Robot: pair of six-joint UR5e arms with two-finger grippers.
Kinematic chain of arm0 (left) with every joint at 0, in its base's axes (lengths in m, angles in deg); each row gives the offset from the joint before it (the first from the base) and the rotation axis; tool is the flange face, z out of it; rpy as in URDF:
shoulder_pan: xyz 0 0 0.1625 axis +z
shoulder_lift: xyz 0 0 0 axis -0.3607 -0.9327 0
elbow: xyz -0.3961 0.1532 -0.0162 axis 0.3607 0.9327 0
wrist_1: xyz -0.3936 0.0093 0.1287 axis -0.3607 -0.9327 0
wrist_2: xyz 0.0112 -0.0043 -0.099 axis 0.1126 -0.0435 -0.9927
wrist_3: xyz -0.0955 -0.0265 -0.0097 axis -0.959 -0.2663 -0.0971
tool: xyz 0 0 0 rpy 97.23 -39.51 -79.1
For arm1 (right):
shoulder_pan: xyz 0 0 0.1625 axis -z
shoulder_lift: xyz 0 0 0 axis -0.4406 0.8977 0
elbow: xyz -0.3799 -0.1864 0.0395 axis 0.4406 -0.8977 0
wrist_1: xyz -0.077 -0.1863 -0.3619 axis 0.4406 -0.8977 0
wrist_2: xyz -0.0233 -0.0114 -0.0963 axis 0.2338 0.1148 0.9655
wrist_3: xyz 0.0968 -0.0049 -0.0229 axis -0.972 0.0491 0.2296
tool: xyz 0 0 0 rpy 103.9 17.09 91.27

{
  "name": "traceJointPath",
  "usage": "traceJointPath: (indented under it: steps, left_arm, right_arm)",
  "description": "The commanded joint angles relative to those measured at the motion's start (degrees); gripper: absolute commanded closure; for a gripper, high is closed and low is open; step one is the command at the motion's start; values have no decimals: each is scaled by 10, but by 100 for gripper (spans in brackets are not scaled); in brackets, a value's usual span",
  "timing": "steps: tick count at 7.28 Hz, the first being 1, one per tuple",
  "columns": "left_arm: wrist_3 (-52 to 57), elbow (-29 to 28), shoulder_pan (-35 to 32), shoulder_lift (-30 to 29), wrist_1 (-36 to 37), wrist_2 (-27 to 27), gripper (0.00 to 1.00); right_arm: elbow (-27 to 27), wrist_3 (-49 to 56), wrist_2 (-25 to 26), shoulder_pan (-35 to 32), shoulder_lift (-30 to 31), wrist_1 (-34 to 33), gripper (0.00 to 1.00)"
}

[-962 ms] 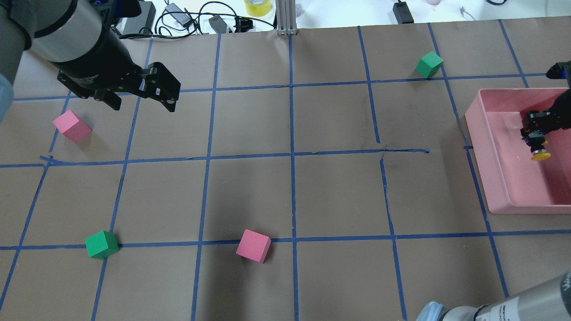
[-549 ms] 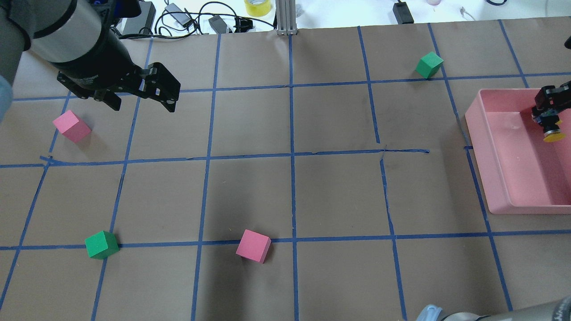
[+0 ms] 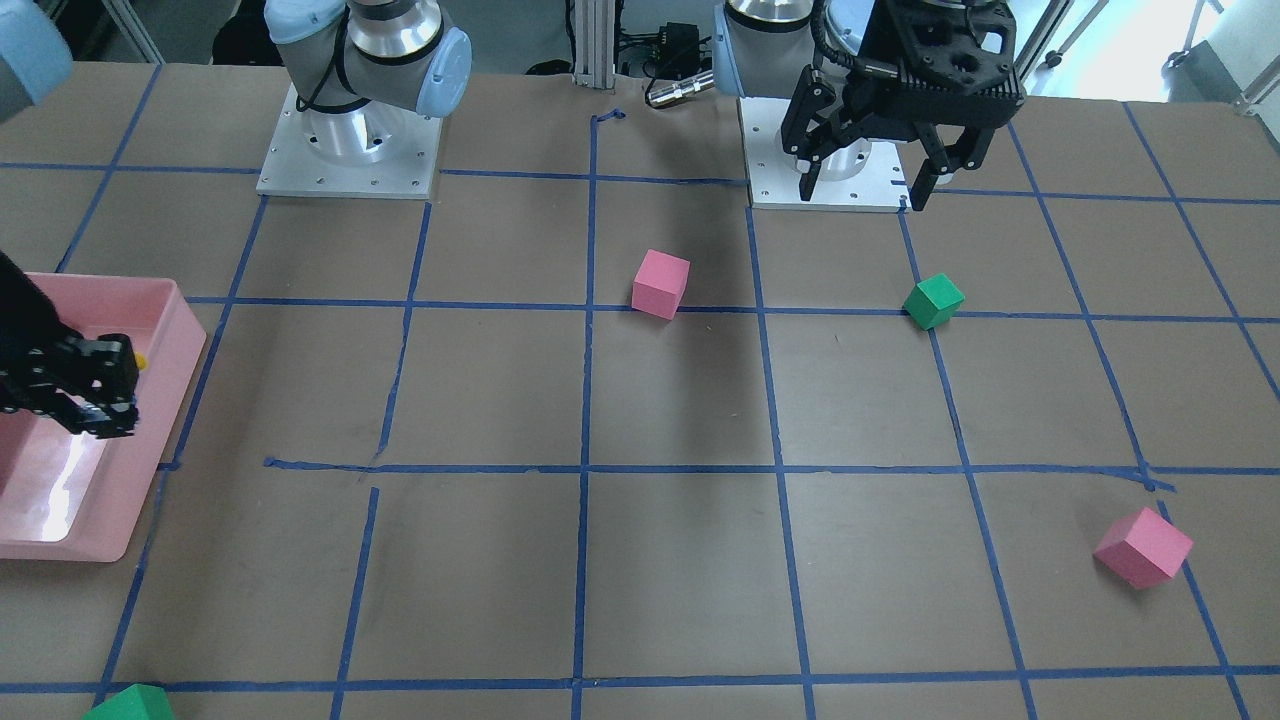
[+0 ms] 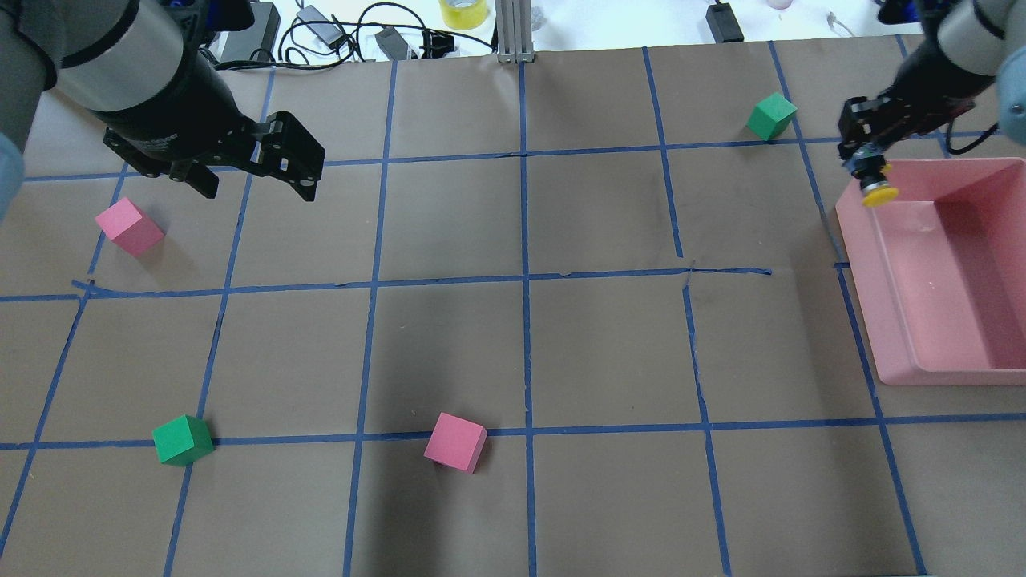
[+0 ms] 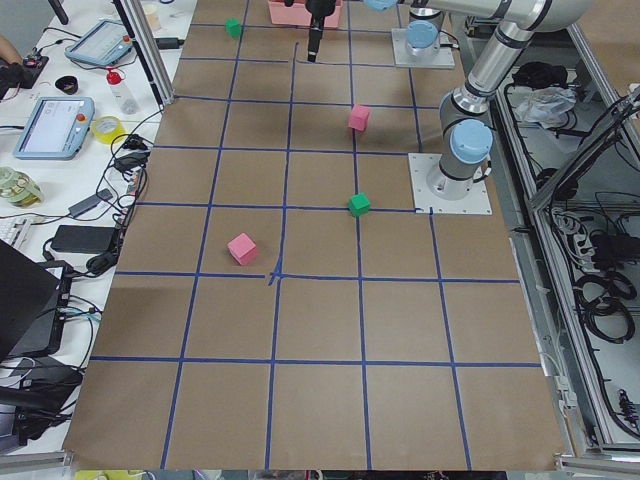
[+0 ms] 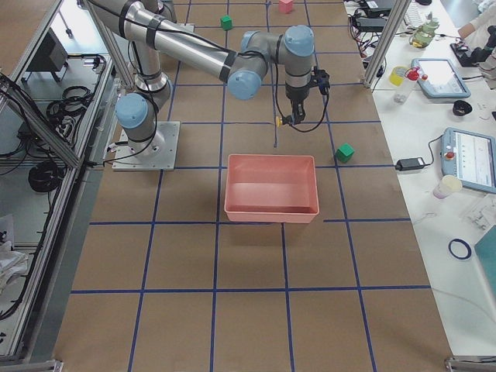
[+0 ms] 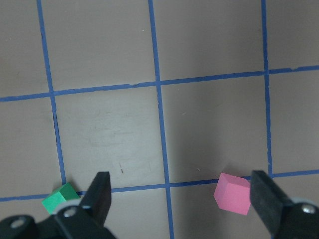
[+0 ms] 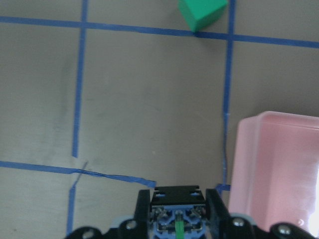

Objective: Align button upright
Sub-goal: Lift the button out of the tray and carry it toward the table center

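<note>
Overhead view: right tool (image 4: 866, 156) clamped on the button (image 4: 877, 192), yellow cap showing, lifted near the pink tray (image 4: 864, 264) corner.
Right wrist view: the button's blue and black base with a green strip shows between 2 fingers.
Left tool (image 4: 258, 191): wide open, empty, above the surface (image 4: 593, 344).
Nearby: green cube (image 4: 771, 116).

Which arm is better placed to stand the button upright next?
Right. The right gripper is shut on the button above the pink bin's corner; the left gripper hangs open and empty across the table.

Two pink cubes (image 4: 130, 227) (image 4: 455, 441) and two green cubes (image 4: 183, 439) (image 4: 772, 115) lie on the table (image 4: 601, 344). There is one pink bin (image 4: 862, 232) and one button (image 4: 874, 186).
</note>
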Motion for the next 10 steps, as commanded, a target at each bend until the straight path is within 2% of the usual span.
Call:
traceJointPath:
  steps: [1,3,4,8,10]
  left_arm:
    - [0,0,0,0,0,0,0]
    - [0,0,0,0,0,0,0]
    - [0,0,0,0,0,0,0]
    - [0,0,1,0,0,0,0]
    - [0,0,1,0,0,0,0]
  right_arm:
    - [-1,-166,-2,-141,-30,-38,100]
    - [-1,-302,-1,-226,-74,-93,100]
    - [-1,-319,2,-249,-98,-136,100]
    - [-3,-431,10,-326,-171,-221,100]
    - [-4,-439,23,-344,-187,-229,100]
